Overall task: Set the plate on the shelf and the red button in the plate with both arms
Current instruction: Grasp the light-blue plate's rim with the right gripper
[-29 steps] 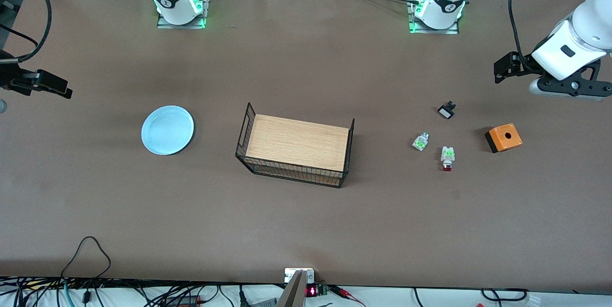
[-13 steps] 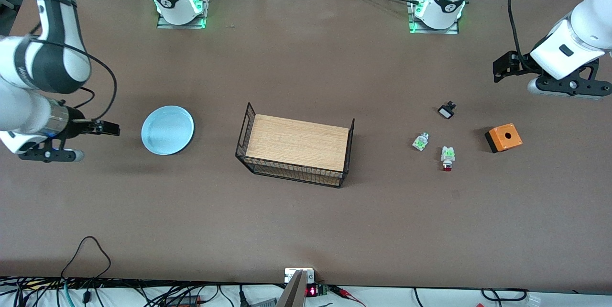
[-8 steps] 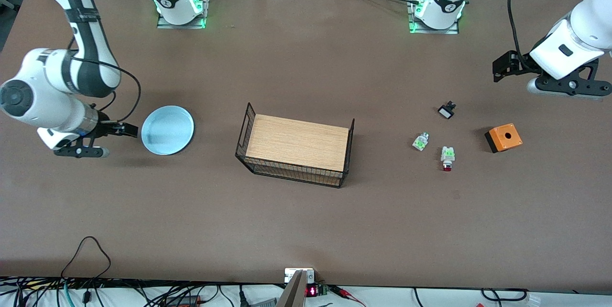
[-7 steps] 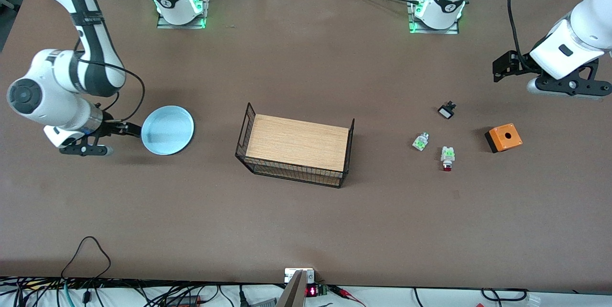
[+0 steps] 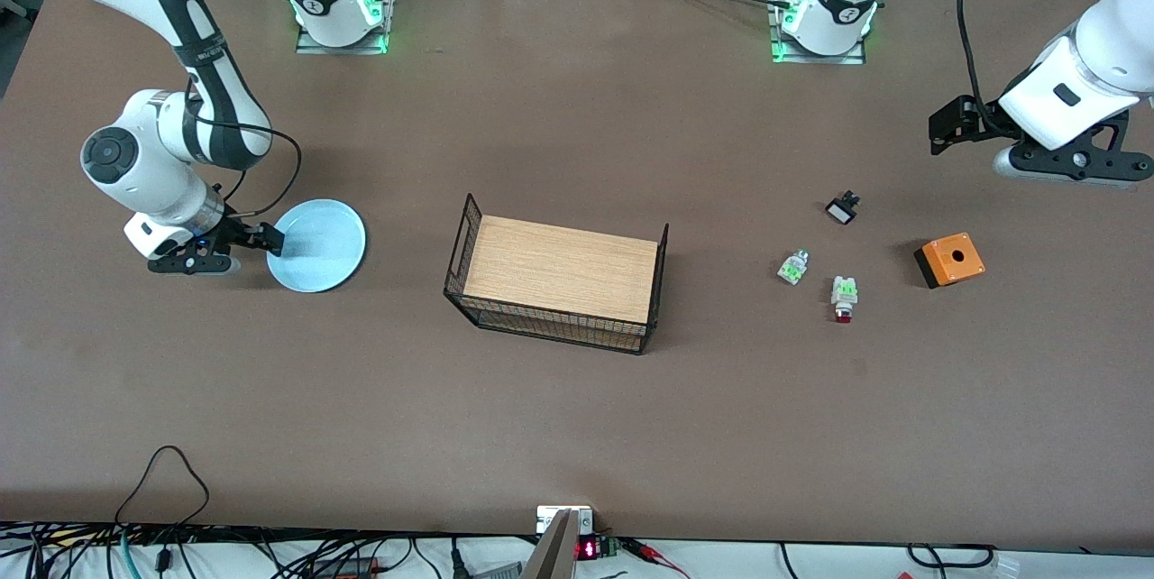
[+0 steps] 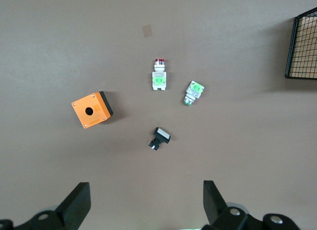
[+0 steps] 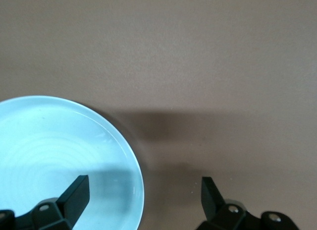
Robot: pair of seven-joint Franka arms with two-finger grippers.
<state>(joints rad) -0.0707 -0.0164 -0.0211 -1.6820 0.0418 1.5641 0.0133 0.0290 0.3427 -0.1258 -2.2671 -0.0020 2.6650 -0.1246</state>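
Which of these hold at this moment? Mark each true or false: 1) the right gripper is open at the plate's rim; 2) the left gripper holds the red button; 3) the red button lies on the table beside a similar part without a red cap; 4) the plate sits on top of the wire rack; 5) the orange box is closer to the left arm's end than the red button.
1) True: the right gripper, fingers apart, straddles the plate at its rim.
2) False: the left gripper is open and empty, waiting above the table; the red button lies untouched.
3) True: the capless white-and-green part lies beside it.
4) False: the plate rests on the table, apart from the wire rack.
5) True: the orange box is.
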